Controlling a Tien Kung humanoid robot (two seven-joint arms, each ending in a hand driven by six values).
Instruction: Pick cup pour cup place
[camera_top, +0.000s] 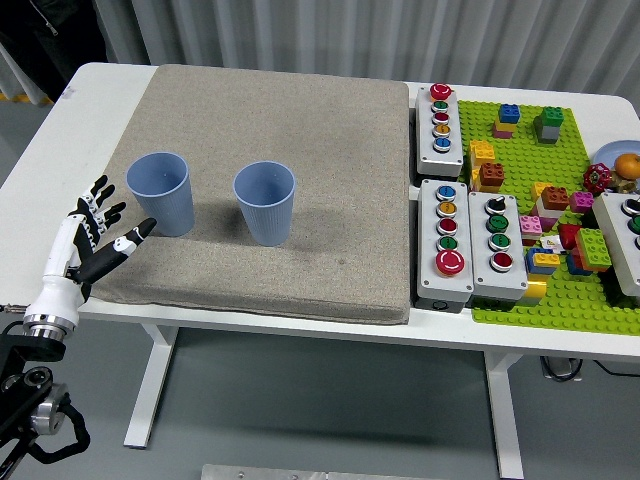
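Two blue cups stand upright on the grey mat (300, 120), both in its near left part. You have the left cup (160, 193) near the mat's left edge and the right cup (265, 203) beside it with a clear gap between them, not touching. Both look empty from above.

Your left hand (92, 240) sits at the mat's near left corner, fingers spread wide and holding nothing. The thumb tip points toward the base of the left cup, close but apart from it. The other fingertips reach over the mat's left border. The wrist and forearm hang off the near edge of the white table (100, 90).

Right of the right cup you have a broad stretch of bare mat running to its right edge. Behind both cups the mat is bare up to its far edge. A strip of bare table runs along the mat's left side.

Hard against the mat's right edge stand grey button boxes (445, 240), one farther back and two nearer. Beyond them lies a green baseplate (580, 120) crowded with coloured bricks (491, 176), reaching the table's right side.
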